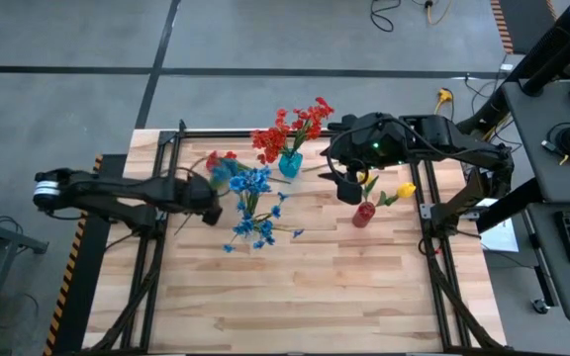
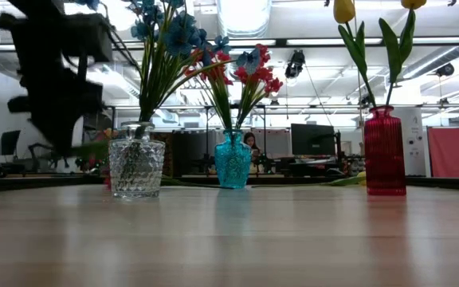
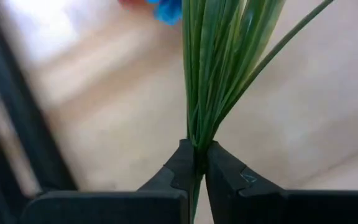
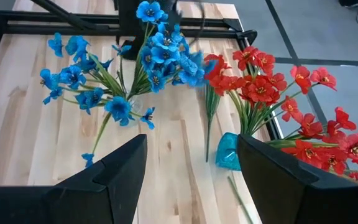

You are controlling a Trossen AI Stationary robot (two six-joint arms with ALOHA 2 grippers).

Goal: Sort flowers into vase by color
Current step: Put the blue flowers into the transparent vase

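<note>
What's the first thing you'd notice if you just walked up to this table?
Probably the big splash of red flowers in the blue vase at the back of the table, with the blue flowers in the clear vase beside them. Next, the left gripper pinching a bunch of green stems tight. Yellow tulips stand in a red vase on the right.
</note>
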